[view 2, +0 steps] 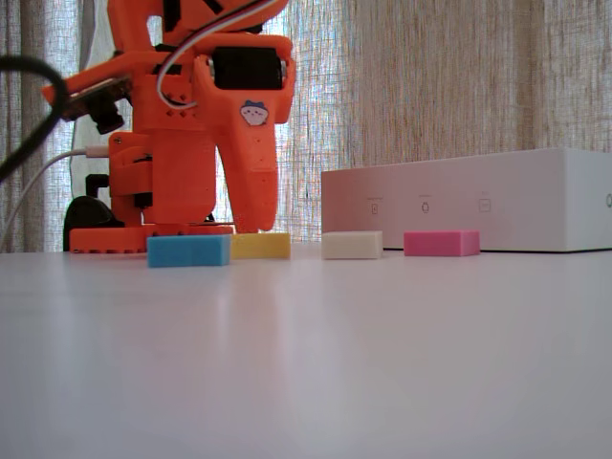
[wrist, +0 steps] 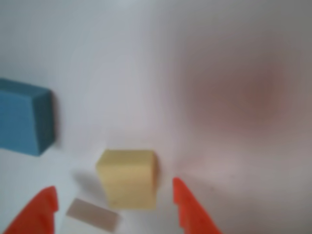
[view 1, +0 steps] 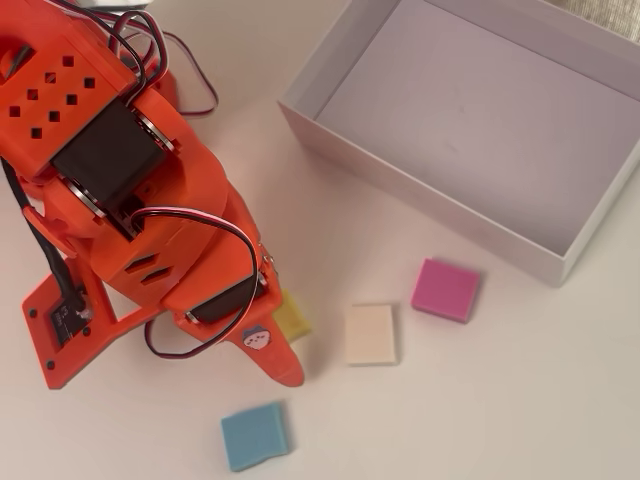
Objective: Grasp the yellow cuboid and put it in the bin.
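**Four blocks on the table, claw spread around the yellow one**

Four blocks are laid on the table (view 2: 316, 363). Nearest in the fixed view is the blue block (view 2: 188, 251). Behind it, the yellow cuboid (wrist: 127, 178) is seen between the parted tips of the gripper (wrist: 114, 204), ungrasped. Farther off, the bin (view 1: 470, 130) is set at the table's far right corner in the overhead view.

arm bent low, gripper (wrist: 113, 192) spread apart

Orange arm (view 1: 150, 230) covers most of the small flat bright-yellow foam block (view 1: 293, 316) from overhead; large shallow white cardboard box (view 1: 330, 70) cropped at top; wrist view blurred throughout
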`<state>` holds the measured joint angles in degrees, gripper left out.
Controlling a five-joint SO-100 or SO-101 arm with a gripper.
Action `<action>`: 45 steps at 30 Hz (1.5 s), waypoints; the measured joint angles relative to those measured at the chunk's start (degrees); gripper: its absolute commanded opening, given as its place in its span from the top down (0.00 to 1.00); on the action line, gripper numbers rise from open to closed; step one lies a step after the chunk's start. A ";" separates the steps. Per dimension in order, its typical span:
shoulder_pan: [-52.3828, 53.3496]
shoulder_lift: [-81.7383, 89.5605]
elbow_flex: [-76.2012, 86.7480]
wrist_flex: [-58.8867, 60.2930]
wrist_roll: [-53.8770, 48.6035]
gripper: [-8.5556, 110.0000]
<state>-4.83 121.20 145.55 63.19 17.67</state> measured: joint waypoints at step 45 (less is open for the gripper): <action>0.26 -12.22 -3.25 -5.62 -2.20 1.00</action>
<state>-4.57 108.98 142.29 57.57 15.47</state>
